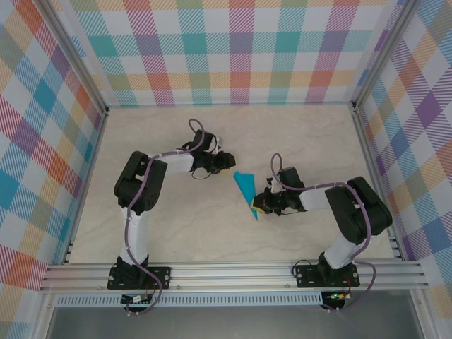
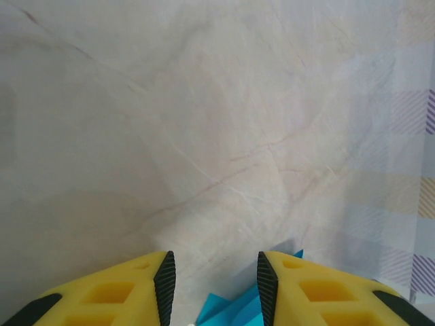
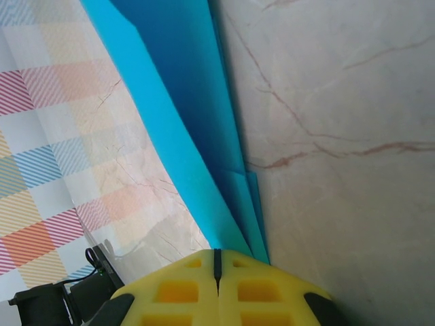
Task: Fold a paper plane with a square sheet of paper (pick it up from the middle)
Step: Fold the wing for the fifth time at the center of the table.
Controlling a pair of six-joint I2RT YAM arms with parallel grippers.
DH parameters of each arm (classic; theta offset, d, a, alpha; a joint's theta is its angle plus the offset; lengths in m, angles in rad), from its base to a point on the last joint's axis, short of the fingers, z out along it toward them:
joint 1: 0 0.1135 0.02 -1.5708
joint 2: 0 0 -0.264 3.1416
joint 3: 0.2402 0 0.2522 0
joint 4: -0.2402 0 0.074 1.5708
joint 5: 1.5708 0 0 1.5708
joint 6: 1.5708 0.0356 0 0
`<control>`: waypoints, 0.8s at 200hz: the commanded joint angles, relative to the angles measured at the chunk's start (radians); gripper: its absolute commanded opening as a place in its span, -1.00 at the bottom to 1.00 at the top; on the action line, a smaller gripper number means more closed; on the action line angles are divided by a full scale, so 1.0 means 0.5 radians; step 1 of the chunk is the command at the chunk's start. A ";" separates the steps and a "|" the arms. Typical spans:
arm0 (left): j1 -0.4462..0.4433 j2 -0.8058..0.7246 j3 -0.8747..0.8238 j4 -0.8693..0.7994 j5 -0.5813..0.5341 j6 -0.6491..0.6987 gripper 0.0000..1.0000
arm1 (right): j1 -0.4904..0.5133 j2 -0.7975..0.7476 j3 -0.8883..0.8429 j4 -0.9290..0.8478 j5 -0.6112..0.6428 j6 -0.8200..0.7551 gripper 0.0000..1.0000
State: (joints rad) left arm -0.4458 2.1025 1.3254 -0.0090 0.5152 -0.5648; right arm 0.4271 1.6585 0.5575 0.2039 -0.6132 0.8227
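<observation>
Wide bare run of pale marble-look tabletop (image 1: 233, 123) along the far side, more at front left. Centre is crowded: narrow folded teal-blue paper dart (image 1: 246, 189) between the black left gripper (image 1: 229, 161) and the black right gripper (image 1: 258, 205), the right one's closed fingers on top of its near end. Pastel checked walls (image 1: 233, 49) close three sides.

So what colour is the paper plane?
Teal-blue. The paper plane shows best in the right wrist view.
</observation>
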 commanded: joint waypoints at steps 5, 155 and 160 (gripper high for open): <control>-0.007 -0.215 0.076 -0.272 -0.122 0.079 -0.16 | 0.012 -0.145 0.016 -0.210 -0.009 -0.015 -0.83; -0.735 -0.102 0.480 -1.255 -1.024 -0.318 0.38 | -0.283 -0.737 -0.096 -0.723 0.297 -0.200 -0.33; -0.735 -0.087 0.495 -1.267 -1.026 -0.320 0.38 | -0.284 -0.734 -0.098 -0.717 0.284 -0.203 -0.31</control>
State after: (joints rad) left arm -0.8097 2.0289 1.5234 -0.5690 0.0483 -0.6949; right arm 0.2871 1.2900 0.5179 -0.1600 -0.4305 0.7456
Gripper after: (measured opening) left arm 0.685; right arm 0.333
